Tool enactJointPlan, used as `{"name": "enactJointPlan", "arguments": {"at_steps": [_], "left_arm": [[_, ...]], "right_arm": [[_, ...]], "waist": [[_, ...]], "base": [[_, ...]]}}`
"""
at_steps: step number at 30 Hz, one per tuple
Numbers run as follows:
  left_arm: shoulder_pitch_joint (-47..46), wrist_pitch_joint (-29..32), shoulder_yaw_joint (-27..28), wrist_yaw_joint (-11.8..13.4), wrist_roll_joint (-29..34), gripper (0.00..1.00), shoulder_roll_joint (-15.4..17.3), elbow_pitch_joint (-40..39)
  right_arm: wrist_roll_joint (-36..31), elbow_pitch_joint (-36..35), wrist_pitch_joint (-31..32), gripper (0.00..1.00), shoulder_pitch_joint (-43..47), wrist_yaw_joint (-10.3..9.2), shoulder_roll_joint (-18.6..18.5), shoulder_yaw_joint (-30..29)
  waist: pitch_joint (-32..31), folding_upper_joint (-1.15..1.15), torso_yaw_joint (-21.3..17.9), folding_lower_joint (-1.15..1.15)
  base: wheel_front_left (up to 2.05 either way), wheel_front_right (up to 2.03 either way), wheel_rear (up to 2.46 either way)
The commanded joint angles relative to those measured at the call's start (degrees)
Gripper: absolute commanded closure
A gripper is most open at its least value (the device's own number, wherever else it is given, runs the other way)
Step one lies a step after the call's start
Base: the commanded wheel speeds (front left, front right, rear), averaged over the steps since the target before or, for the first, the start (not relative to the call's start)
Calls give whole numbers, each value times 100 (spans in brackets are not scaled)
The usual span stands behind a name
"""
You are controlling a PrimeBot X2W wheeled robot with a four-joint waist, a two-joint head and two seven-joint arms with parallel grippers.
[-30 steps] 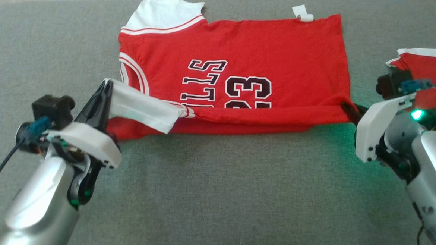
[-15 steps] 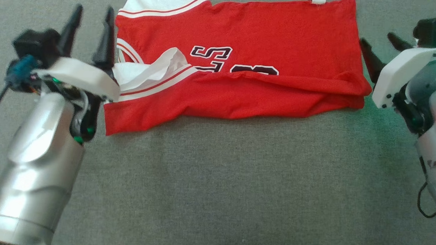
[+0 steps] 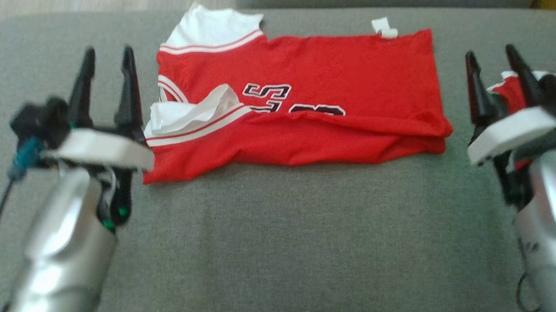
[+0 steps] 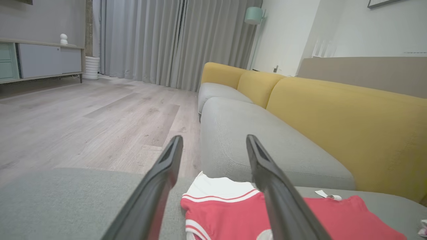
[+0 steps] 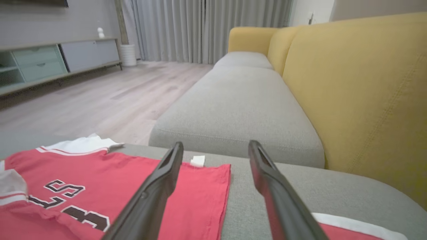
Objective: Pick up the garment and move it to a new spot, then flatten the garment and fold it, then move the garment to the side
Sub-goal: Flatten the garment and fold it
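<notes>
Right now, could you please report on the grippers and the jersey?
Left gripper open, empty, left of jersey. Right gripper open, empty, on its right. Jersey lies half-folded on grey cushion. Second red garment by right gripper.

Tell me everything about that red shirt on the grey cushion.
The red shirt is a soft-looking sports jersey with white sleeves trimmed in red stripes, dark white-outlined lettering and a small white tag on its far edge. Its near edge is folded over the print, slightly rumpled, a white sleeve flopped on top. It lies on the grey cushion; the open left claw and right claw flank it, gripping nothing.
</notes>
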Motion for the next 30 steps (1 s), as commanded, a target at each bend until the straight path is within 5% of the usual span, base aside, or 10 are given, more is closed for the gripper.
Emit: {"name": "enactJointPlan", "arguments": {"at_steps": [1,14,30], "left_arm": [[153,-57,251,50,71,0,117,-381],[2315,-68,784,331,732,0,-622,-1745],[1962,137,938,349,1126,0,-726,-785]], "right_arm": [[-125,-277,-236,0,198,-5,173,-80],[-1267,-1321,-738,0,2252,-5,1443,-1123],[-1192,-2028,-573,0,2334,-5,1536,-1033]], "waist": [[-236,0,-40,1],[-819,0,-126,1],[-406,0,-312,1]], "base": [[0,0,0],[0,0,0],[0,0,0]]}}
